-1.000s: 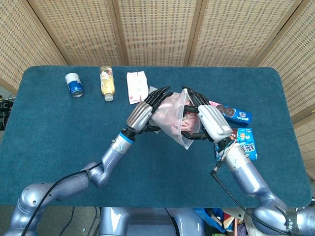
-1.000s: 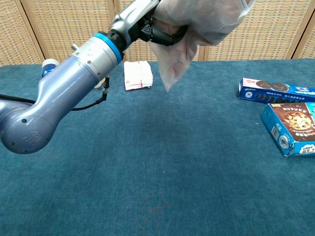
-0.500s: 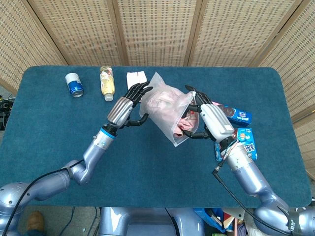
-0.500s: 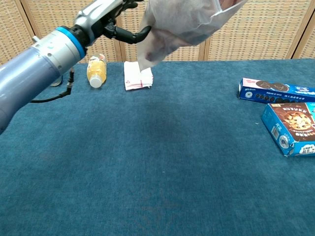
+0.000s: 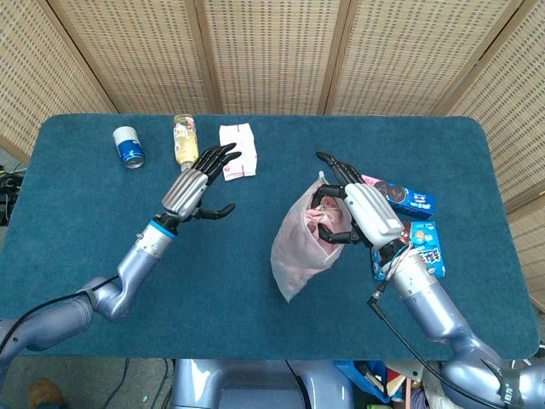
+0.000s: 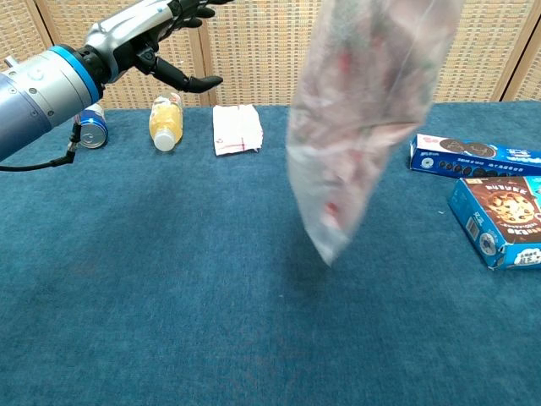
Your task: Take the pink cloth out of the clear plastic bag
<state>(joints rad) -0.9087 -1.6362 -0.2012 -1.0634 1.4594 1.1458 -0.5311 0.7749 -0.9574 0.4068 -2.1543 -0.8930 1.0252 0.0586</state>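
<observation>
Gripping the top edge of the bag (image 5: 300, 247), the right robot hand (image 5: 362, 209) has its fingers curled around the mouth of the plastic, and the bag hangs down from it above the bench (image 5: 102, 221). The cloth (image 5: 321, 218) is inside the bag, bunched near the mouth by the fingers in the head view; in the chest view the bag (image 6: 363, 110) is a blurred pale shape with pink and red patches, its lower corner clear of the bench surface.

The left robot hand (image 5: 197, 183) is well apart from the bag, raised over the bench with fingers spread and holding nothing; the chest view shows it (image 6: 161, 38) at the upper left with the thumb stretched out below the other fingers.

Behind the left robot hand, along the far edge, lie a can (image 5: 129, 146), a bottle (image 5: 186, 143) on its side and a white packet (image 5: 238, 151). Just beside the right robot hand, toward the right edge, lies a long blue biscuit box (image 5: 407, 197), and near it, closer to the robot, a second blue box (image 5: 428, 247) partly hidden by the right forearm in the head view. The chest view shows both boxes (image 6: 473, 156) (image 6: 499, 216) lying flat on the blue bench.
</observation>
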